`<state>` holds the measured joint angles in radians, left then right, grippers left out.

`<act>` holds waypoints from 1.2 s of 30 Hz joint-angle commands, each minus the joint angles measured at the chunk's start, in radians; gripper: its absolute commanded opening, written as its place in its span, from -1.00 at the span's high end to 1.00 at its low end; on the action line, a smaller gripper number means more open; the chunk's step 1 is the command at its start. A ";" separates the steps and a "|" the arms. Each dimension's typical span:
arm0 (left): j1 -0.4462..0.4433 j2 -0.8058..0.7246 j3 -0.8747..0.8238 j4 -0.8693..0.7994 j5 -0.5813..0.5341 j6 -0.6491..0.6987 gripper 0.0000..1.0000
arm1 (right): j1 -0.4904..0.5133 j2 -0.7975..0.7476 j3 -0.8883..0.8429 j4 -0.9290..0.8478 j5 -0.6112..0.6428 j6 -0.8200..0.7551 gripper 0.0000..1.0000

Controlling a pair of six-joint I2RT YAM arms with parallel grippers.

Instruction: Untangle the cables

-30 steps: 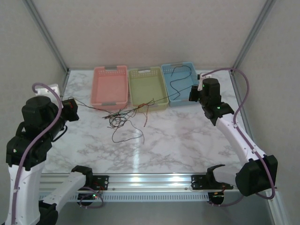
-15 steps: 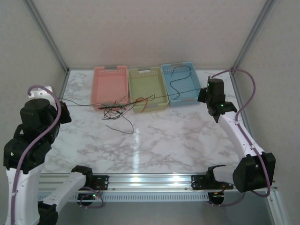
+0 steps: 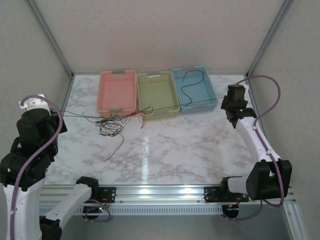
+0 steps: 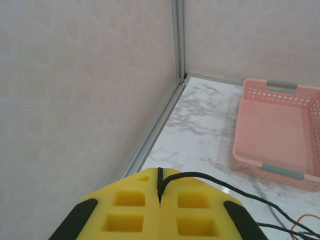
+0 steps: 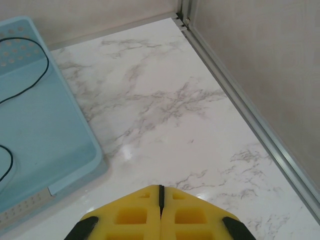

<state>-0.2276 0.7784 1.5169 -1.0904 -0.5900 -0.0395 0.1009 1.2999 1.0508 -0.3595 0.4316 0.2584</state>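
Note:
A black cable (image 3: 165,107) is stretched nearly straight across the table in front of the baskets, between my two grippers. My left gripper (image 4: 160,186) is shut on one end, which leaves its yellow pads (image 4: 200,200) to the right. My right gripper (image 3: 226,104) is shut too, with a black strand pinched at the pad tips (image 5: 160,196). A knot of black, red and green cables (image 3: 112,125) hangs on the stretched line in front of the pink basket, with one loose tail (image 3: 116,148) trailing toward me. A separate black cable (image 3: 192,85) lies curled in the blue basket (image 3: 216,95).
Pink basket (image 3: 102,90), green basket (image 3: 172,102) and the blue one stand side by side at the back. The left arm is close to the left wall rail (image 4: 152,135); the right gripper is near the right wall rail (image 5: 260,130). Open marble lies in front of the knot.
The arms have drawn apart, left toward the left wall and right toward the right wall. The black cable has pulled straight, and the knot has slid left and loosened.

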 commanded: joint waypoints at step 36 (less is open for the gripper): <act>-0.053 0.079 -0.101 0.120 0.351 -0.004 1.00 | -0.040 -0.089 -0.052 0.113 -0.192 -0.017 1.00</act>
<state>-0.2733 0.8600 1.4345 -1.0157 -0.3740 -0.0158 0.0452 1.2438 1.0084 -0.3012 0.3252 0.2684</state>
